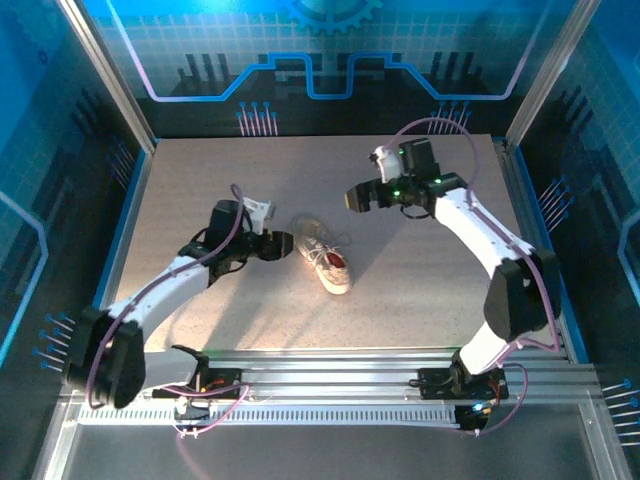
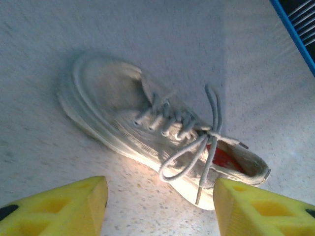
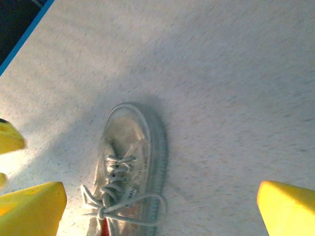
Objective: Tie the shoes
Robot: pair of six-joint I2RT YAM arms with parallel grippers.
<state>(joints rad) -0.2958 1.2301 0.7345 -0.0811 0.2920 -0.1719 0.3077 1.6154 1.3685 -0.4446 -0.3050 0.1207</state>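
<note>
**Operator:** What do you find at my left arm?

**Inspector:** Your left gripper (image 1: 284,243) hangs just left of the sneaker (image 1: 322,256), well above the table (image 1: 200,180). Its yellow fingers (image 2: 64,206) stand well apart. Nothing is between them, so it holds nothing.

**Operator:** And the shoe?

**Inspector:** It lies near the middle of your table, on its sole. The toe points to the far left and the heel opening faces you and the right. The red patch (image 2: 224,158) shows inside that opening. The laces (image 2: 209,132) meet in a knot over the tongue. One loop droops over the shoe's side, another stands up, and a loose end trails towards the sole. I cannot tell how firm the knot is.

**Operator:** The right arm?

**Inspector:** Your right gripper (image 1: 352,198) sits beyond the sneaker, to its far right and apart from it. Its fingers (image 3: 288,209) are spread wide and empty.
</note>
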